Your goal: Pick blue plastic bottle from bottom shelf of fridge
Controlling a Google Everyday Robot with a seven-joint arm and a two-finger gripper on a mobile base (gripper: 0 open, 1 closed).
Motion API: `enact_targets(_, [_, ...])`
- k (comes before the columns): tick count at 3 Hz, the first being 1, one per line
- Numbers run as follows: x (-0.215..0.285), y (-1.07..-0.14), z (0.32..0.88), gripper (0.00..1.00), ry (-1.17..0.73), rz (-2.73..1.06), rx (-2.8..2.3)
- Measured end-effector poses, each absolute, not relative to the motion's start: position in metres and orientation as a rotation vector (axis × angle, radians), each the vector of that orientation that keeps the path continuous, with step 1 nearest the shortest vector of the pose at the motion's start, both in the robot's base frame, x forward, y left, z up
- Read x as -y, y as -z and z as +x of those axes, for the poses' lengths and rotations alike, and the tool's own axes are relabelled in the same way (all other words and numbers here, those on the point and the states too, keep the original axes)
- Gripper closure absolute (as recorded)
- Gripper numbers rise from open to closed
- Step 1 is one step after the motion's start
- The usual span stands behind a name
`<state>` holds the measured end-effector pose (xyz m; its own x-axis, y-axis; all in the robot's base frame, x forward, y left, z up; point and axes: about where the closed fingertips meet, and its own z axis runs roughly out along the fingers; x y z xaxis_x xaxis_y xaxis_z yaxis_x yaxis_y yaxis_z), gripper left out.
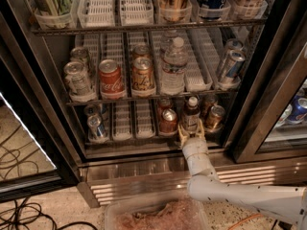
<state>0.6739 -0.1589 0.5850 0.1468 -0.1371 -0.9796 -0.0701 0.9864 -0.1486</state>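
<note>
The blue plastic bottle [191, 112], with a white cap and dark neck, stands upright at the front of the bottom shelf [129, 146] of the fridge [257, 128], between two copper-coloured cans [169, 120]. My gripper [192, 132] is at the shelf's front edge, right at the bottle's base. It is open, with one yellowish finger on each side of the bottle's lower part. The white arm reaches in from the lower right.
A second copper can [214, 117] stands just right of the bottle. A silver can [97, 127] is at the shelf's left. The rack above holds a clear water bottle [174, 66] and a red cola can [110, 78]. A clear bin [153, 215] sits below the base grille [139, 183].
</note>
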Motion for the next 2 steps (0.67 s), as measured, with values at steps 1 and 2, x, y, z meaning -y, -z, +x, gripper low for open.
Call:
enact_targets(1, [0.1589, -0.5893, 0.6739, 1.0, 0.049, -0.173, -1.425])
enact_targets(2, [0.1601, -0.5869, 0.6749, 1.0, 0.051, -0.172, -1.427])
